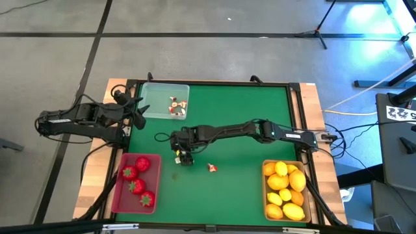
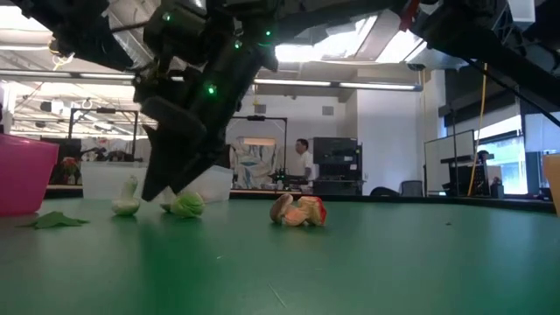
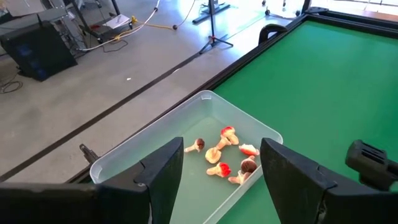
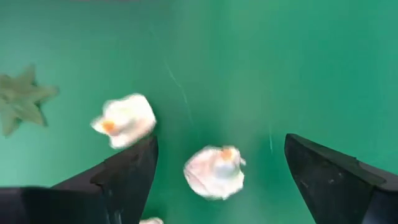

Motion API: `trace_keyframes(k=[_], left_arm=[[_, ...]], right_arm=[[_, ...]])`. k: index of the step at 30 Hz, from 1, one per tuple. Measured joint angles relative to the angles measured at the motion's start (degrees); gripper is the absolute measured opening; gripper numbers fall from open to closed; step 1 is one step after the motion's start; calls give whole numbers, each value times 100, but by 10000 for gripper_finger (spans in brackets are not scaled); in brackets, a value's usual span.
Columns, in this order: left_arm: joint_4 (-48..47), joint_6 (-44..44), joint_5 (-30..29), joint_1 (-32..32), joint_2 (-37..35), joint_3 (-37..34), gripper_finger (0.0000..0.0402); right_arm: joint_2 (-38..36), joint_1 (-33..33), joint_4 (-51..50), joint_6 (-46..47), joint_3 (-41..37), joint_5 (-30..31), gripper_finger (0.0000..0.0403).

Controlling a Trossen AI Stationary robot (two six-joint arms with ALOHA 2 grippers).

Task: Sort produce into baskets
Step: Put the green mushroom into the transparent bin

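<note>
My right gripper [image 1: 182, 156] points down over the green mat, open, just left of the middle. In the right wrist view a small white bit with an orange spot [image 4: 214, 171] lies on the mat between its fingers, untouched. A second white bit [image 4: 124, 119] lies just past one fingertip. A white-and-red bit [image 1: 212, 168] lies on the mat to the right. My left gripper [image 3: 221, 180] is open and empty at the clear tray [image 1: 151, 104], which holds several white-and-red bits [image 3: 227, 155]. Strawberries [image 1: 137, 177] lie in the red tray [image 1: 117, 195]. Lemons and an orange fruit [image 1: 285, 190] lie in the tan tray [image 1: 264, 195].
A flat green star-shaped leaf [image 4: 22, 99] lies on the mat near my right gripper; it also shows in the low view [image 2: 52, 220]. A black frame [image 1: 214, 83] borders the mat. Open mat lies in the middle and far right. People and furniture show in the room beyond the table.
</note>
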Motion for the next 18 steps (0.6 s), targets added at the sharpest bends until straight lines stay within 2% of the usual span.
trace_keyframes(k=[6,9,13,18], left_arm=[[-2,0,0,0,0,0,210],[-2,0,2,0,2,0,210],[-2,0,0,0,2,0,210],[0,0,0,0,0,0,210]], right_arm=[[114,1,-62,54,-68,-44,346],[167,4,-72,58,-59,-57,332],[174,7,-144,156,-55,-66,282],[176,15,-169,157,-55,-64,187]])
